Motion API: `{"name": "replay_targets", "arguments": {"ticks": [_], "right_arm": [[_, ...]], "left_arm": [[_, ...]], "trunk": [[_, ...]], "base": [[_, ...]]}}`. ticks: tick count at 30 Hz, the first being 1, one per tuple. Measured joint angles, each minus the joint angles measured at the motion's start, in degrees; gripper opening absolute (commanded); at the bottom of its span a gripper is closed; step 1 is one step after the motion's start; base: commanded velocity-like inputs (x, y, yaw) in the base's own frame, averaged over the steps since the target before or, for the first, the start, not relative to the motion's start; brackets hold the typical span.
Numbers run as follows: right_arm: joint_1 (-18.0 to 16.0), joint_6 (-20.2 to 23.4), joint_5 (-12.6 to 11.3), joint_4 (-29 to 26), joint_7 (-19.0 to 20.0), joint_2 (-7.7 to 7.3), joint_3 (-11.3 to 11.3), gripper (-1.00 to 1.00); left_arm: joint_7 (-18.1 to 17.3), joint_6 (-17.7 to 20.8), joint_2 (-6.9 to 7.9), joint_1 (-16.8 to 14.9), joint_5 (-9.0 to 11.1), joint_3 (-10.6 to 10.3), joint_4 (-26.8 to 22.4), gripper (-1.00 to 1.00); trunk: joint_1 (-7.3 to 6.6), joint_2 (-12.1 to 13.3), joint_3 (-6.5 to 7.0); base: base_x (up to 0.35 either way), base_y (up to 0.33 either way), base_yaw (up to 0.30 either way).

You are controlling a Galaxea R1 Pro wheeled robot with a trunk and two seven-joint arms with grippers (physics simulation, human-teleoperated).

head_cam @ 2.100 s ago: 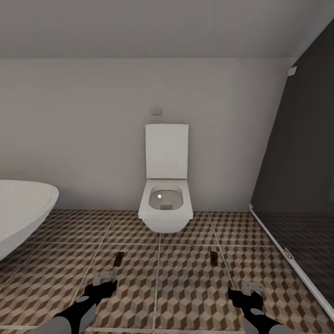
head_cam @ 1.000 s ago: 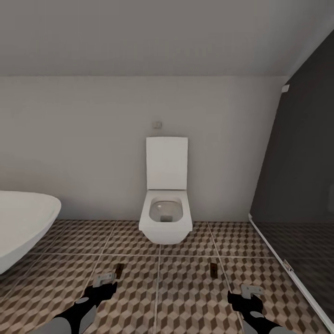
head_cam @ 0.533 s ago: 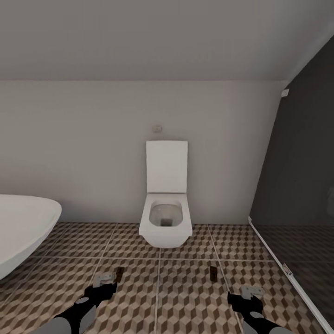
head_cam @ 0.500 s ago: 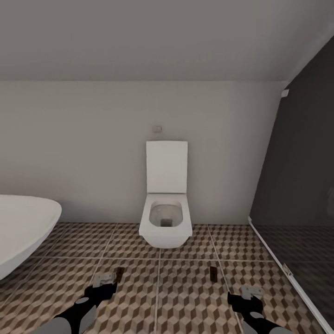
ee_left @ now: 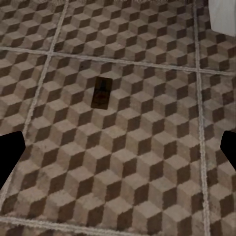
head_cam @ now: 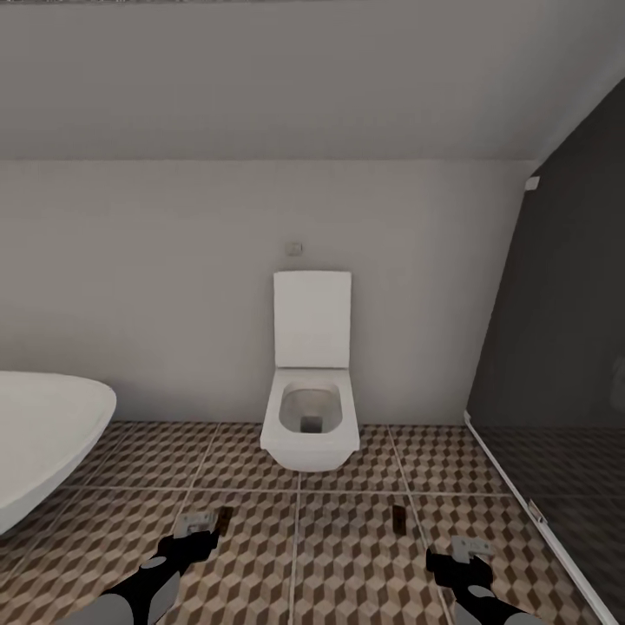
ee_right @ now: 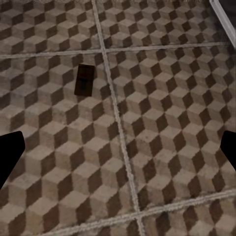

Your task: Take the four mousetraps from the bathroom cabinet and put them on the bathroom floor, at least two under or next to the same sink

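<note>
Two mousetraps lie flat on the cube-patterned bathroom floor (head_cam: 347,573) in front of the toilet, one on the left (head_cam: 224,519) and one on the right (head_cam: 399,519). My left gripper (head_cam: 196,526) hovers open just short of the left mousetrap (ee_left: 102,92), its dark fingertips (ee_left: 10,157) spread wide and empty. My right gripper (head_cam: 470,549) is also open and empty, with the right mousetrap (ee_right: 84,79) ahead of it and off to one side. The cabinet and the sink are out of view.
A white toilet (head_cam: 311,408) with its lid raised stands against the back wall. A white rounded bathtub (head_cam: 43,443) juts in at the left. A dark glass shower screen (head_cam: 564,365) with a white floor rail runs along the right.
The whole picture has slid downward, so the camera has tilted or risen. The two mousetraps keep their places on the floor, but both arms have shifted relative to it.
</note>
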Motion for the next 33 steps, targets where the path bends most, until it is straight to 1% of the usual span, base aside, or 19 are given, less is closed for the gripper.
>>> {"name": "replay_targets", "arguments": {"ticks": [28, 33], "right_arm": [[0.00, 0.03, 0.09, 0.01, -0.08, 0.08, 0.00, 1.00], [0.00, 0.02, 0.74, 0.01, -0.09, 0.09, 0.01, 1.00]], "left_arm": [[0.00, -0.02, 0.09, 0.00, 0.08, 0.02, -0.01, 1.00], [0.00, -0.02, 0.09, 0.00, 0.08, 0.04, 0.00, 1.00]], "trunk": [[-6.15, 11.23, 5.03], [-7.25, 13.24, 5.92]], "base": [[0.000, 0.000, 0.000], [0.000, 0.000, 0.000]]}}
